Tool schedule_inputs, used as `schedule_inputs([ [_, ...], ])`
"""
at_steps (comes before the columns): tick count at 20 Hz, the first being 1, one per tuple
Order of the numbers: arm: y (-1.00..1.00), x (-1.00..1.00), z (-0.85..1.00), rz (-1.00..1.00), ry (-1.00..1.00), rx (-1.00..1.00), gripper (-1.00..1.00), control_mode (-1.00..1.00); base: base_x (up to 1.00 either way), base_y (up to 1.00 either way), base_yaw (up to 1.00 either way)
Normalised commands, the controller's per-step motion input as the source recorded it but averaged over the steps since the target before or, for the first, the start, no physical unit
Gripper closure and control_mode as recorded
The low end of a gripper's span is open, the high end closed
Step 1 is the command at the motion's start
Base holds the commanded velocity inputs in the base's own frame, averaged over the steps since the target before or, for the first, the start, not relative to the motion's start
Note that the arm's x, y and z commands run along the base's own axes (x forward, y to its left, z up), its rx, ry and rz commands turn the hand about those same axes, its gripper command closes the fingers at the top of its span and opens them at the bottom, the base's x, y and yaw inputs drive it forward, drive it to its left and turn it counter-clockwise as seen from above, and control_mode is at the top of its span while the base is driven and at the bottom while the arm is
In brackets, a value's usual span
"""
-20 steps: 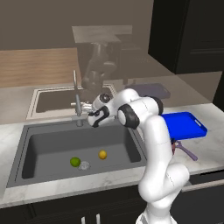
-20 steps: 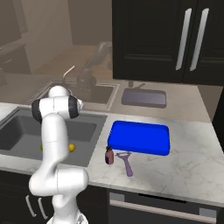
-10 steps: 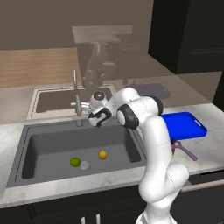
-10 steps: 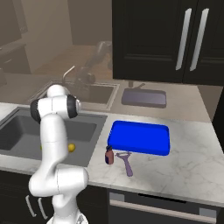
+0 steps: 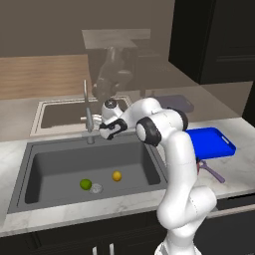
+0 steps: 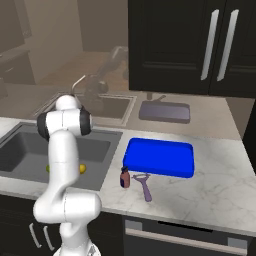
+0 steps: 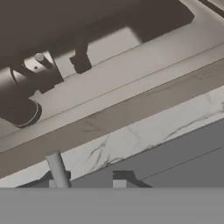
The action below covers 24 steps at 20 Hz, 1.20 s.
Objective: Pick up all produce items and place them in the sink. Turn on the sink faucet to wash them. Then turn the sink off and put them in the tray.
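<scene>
The green produce item (image 5: 85,184) and the yellow-orange one (image 5: 117,176) lie apart on the floor of the dark sink (image 5: 40,164), either side of the drain. Part of the yellow one (image 6: 82,168) peeks out behind my arm in the right base view. My gripper (image 5: 101,131) hovers over the sink's back edge, just right of the sink faucet (image 5: 88,115) and close to its lever, jaws open. In the hand view a grey rod of the faucet (image 7: 57,169) rises beside the gripper (image 7: 85,183). The blue tray (image 5: 213,143) (image 6: 160,157) sits on the counter to the right.
A purple utensil (image 5: 213,172) (image 6: 145,185) and a small bottle (image 6: 125,178) lie in front of the tray. A glass wall behind the counter reflects the arm. Dark cabinets (image 6: 200,45) stand at the back right.
The gripper has edged a little left toward the faucet and its jaws are open. Both fruits lie where they were.
</scene>
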Motion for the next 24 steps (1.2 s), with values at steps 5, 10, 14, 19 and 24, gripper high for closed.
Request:
schedule_inputs([
  [5,-0.55,0.02,0.00,-0.08,0.12,0.05,1.00,-1.00,0.00,0.00,0.00],
  [10,-0.54,0.00,0.00,-0.08,0.08,0.05,1.00,-1.00,0.00,0.00,0.00],
  [14,-0.49,0.00,0.00,-0.08,0.06,0.05,1.00,-1.00,0.00,0.00,0.00],
  [19,-0.44,-0.04,-0.04,-0.08,0.04,0.04,1.00,-1.00,0.00,0.00,0.00],
  [24,-0.39,-0.13,-0.03,-0.07,0.01,0.04,1.00,-1.00,0.00,0.00,0.00],
])
